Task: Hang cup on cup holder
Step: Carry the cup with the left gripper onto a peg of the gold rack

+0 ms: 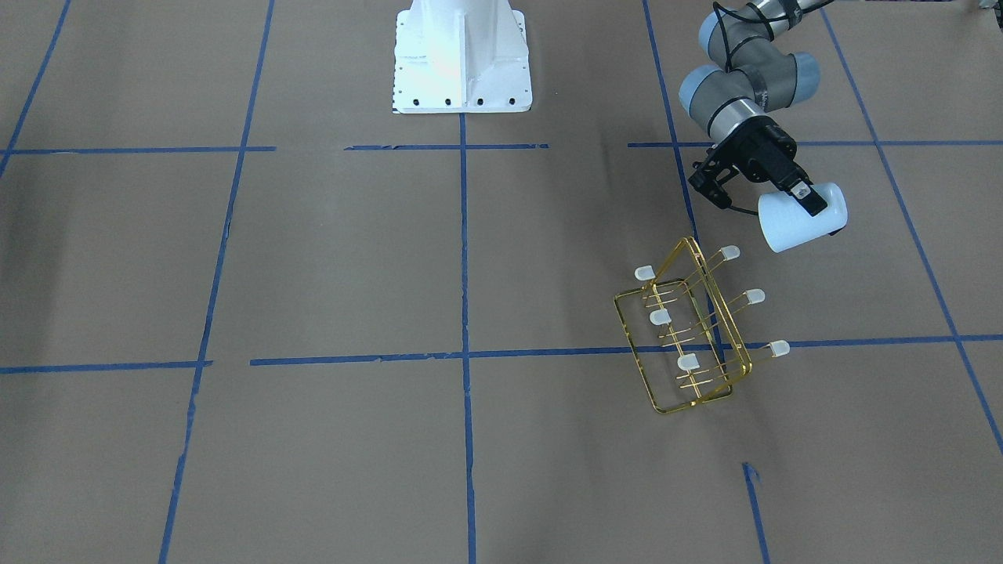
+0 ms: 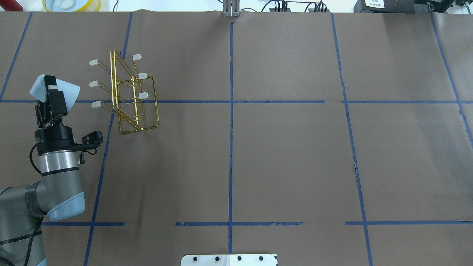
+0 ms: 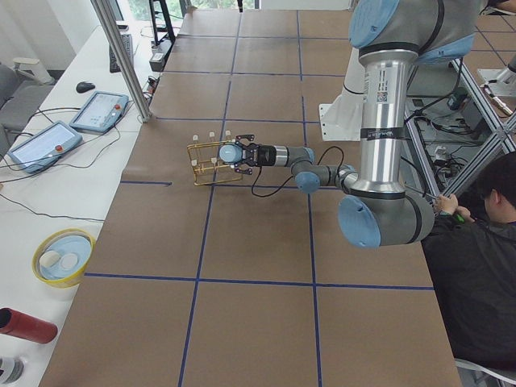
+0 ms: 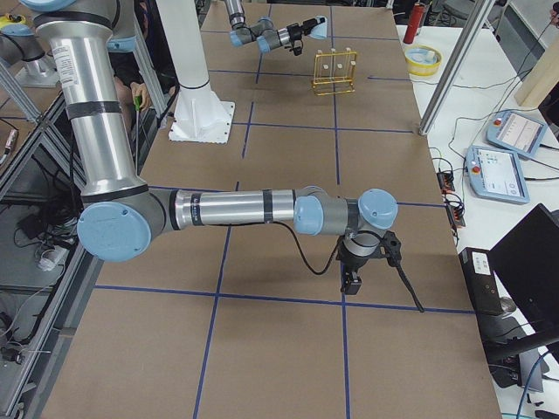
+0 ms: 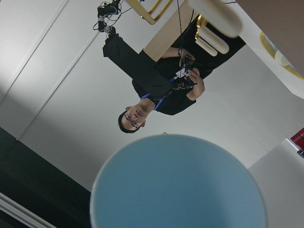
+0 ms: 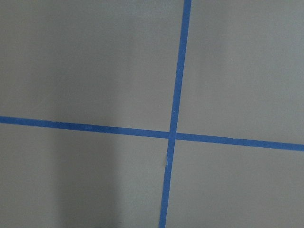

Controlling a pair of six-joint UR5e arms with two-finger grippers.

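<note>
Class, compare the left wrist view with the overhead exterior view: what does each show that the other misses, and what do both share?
Only the wrist view: an operator, seen upside down, holding a dark device. Only the overhead view: the left pincer itself and the table with its blue tape grid. Both: the cup, which the pincer grips, and the gold cup holder.

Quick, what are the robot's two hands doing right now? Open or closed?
Left end effector: closed, holding the cup.
Right end effector: open, holding nothing.
</note>
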